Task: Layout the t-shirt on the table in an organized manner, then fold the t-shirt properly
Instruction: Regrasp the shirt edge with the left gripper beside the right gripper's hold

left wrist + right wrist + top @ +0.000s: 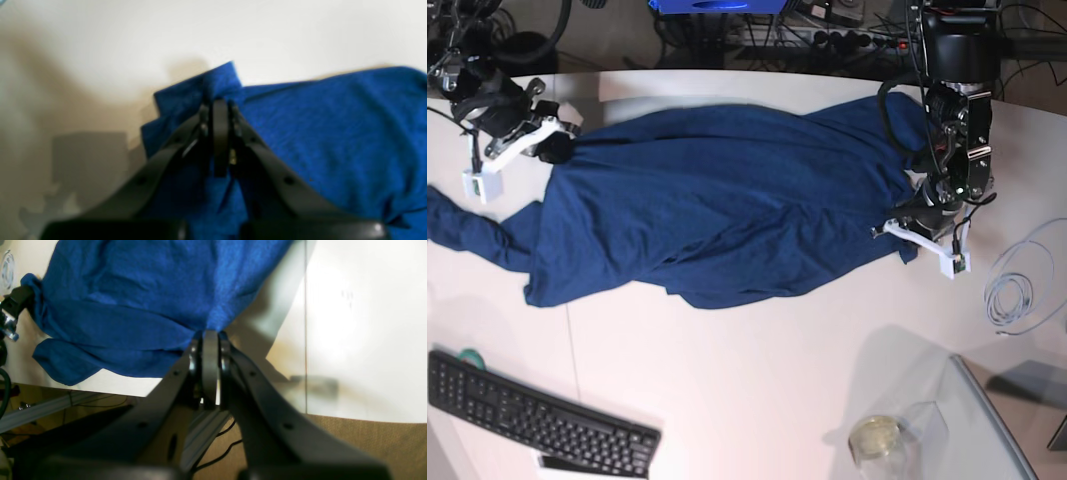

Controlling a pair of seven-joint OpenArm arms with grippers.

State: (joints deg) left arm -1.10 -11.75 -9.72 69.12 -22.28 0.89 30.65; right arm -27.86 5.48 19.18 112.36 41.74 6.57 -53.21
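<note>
White table [757,340], t-shirt [717,210] pinched between tools

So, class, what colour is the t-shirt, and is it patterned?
Plain dark blue t-shirt, no print; base view shows it best.

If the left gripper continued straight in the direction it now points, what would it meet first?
The left gripper is already shut on a fold of the t-shirt, so the cloth comes first. Beyond that blue edge, the left wrist view shows only the bare white table, though depth is hard to judge.

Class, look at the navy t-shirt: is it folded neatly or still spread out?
Spread out, not folded. The t-shirt lies stretched and wrinkled across the table, pinched at opposite ends by the left gripper and right gripper.
</note>
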